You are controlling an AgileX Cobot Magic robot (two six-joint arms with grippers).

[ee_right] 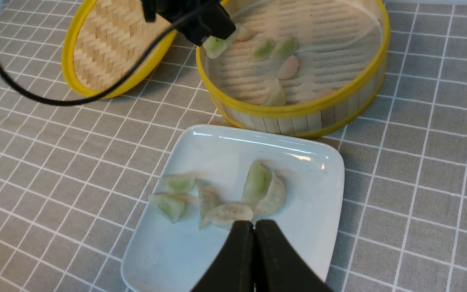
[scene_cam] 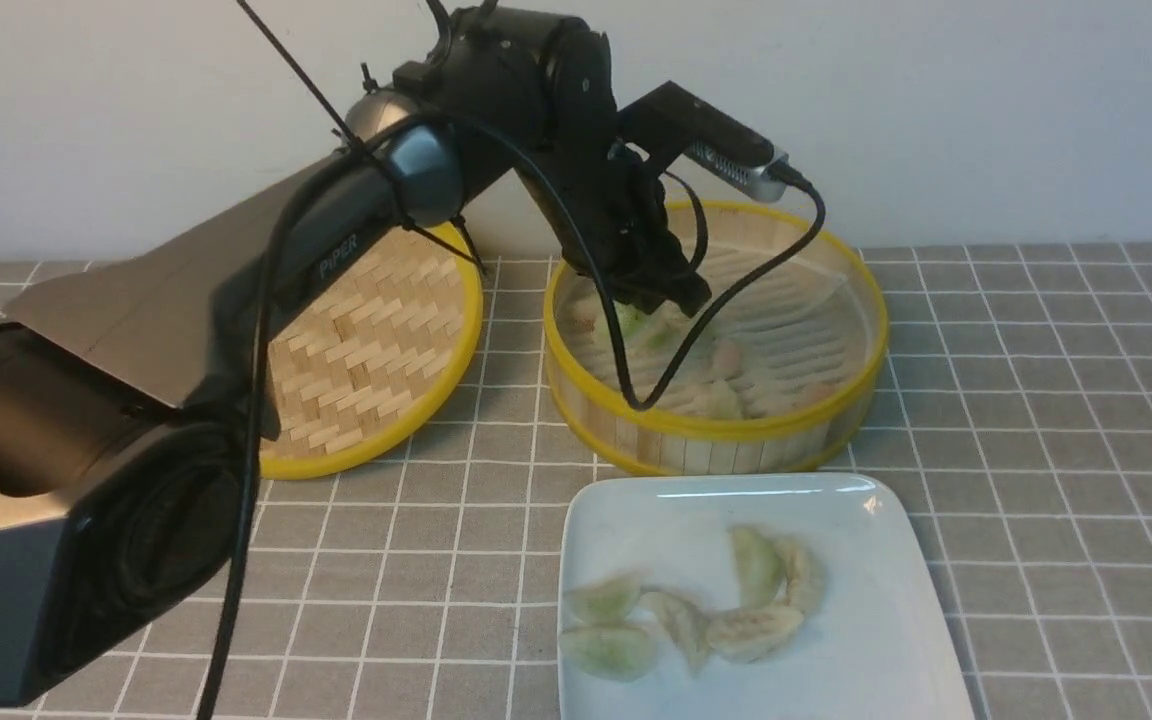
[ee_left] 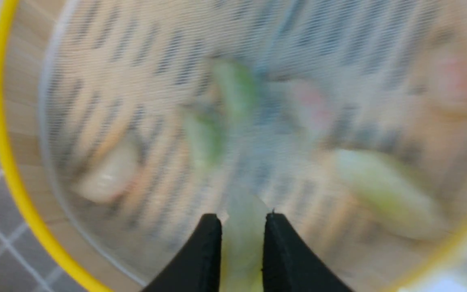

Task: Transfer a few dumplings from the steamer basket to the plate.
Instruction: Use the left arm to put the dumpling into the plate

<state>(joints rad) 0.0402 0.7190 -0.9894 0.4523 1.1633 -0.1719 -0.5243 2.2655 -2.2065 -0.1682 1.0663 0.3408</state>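
Six dumplings lie on the one white plate. In the single steamer basket I count five for certain lying on the liner: two green, two pinkish, one whitish. A faint pale shape by the near wall I cannot make out. One more, a pale green dumpling, sits between the fingers of the left pincer. There are two pincers in all, the right pincer being the other, and one woven lid.
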